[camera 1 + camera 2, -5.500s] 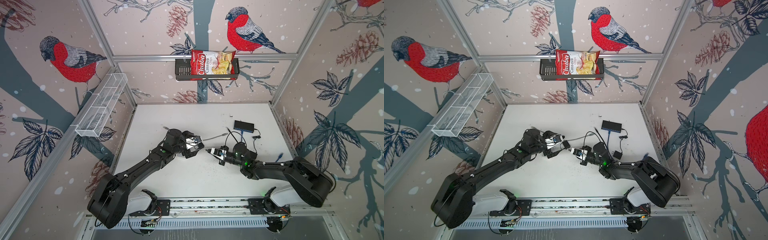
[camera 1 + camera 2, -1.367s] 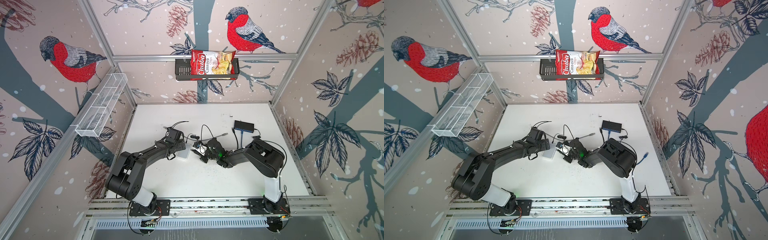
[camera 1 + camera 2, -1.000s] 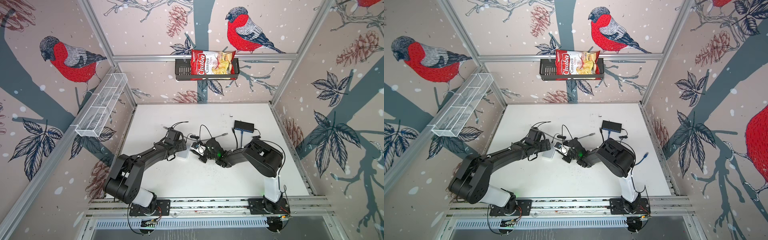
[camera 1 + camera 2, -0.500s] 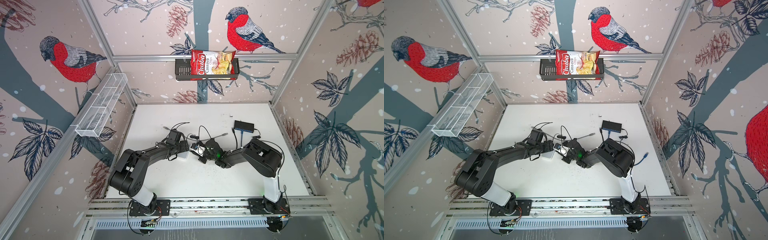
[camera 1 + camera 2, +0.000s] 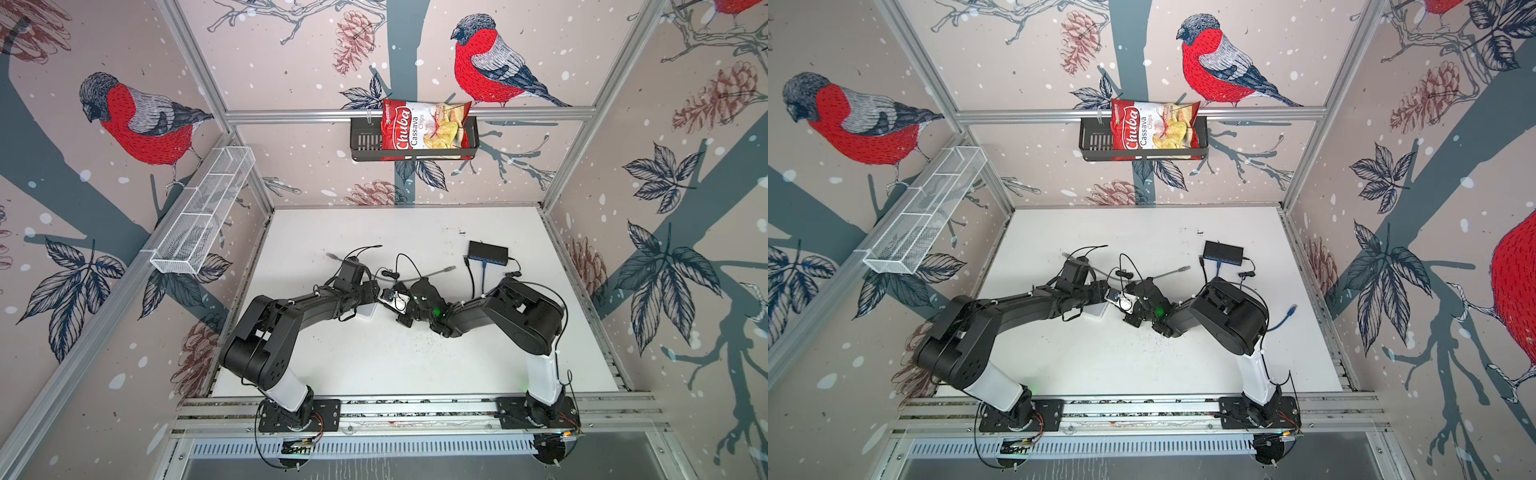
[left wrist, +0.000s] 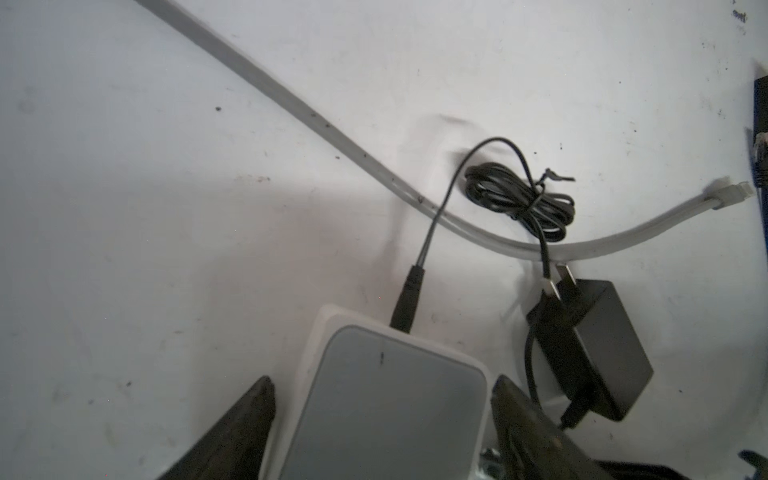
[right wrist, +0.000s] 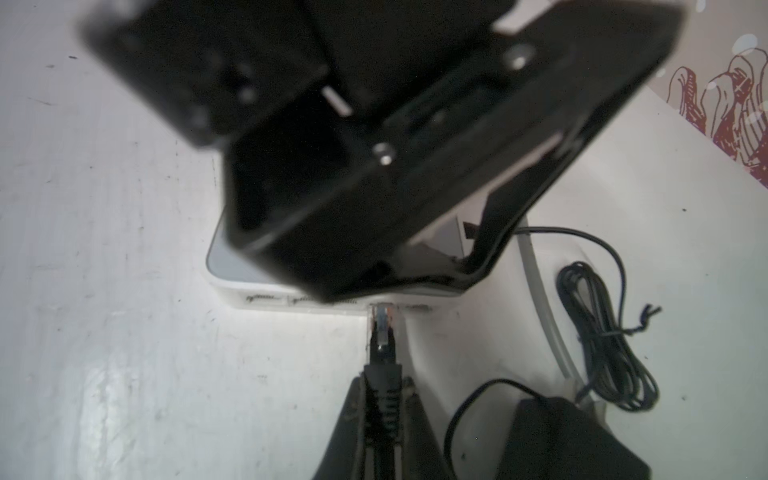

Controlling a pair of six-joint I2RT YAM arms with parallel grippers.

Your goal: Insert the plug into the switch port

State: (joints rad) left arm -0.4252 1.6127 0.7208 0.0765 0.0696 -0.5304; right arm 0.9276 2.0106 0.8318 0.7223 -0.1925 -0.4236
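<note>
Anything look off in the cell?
Black specks strewn over the table beside the right arm: loose debris. Chips bag lies sideways in the wall basket. Nothing else stands out.

Switch white w/ grey top; plug blk; flat cable grey; adapter blk.

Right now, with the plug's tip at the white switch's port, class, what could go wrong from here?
The plug meets the port only at its tip; pushed slightly off-line, it may jam.
The left gripper flanks the switch, but a firm clamp is not evident, so the switch may slide.
The coiled cord lies close by and could snag.
</note>
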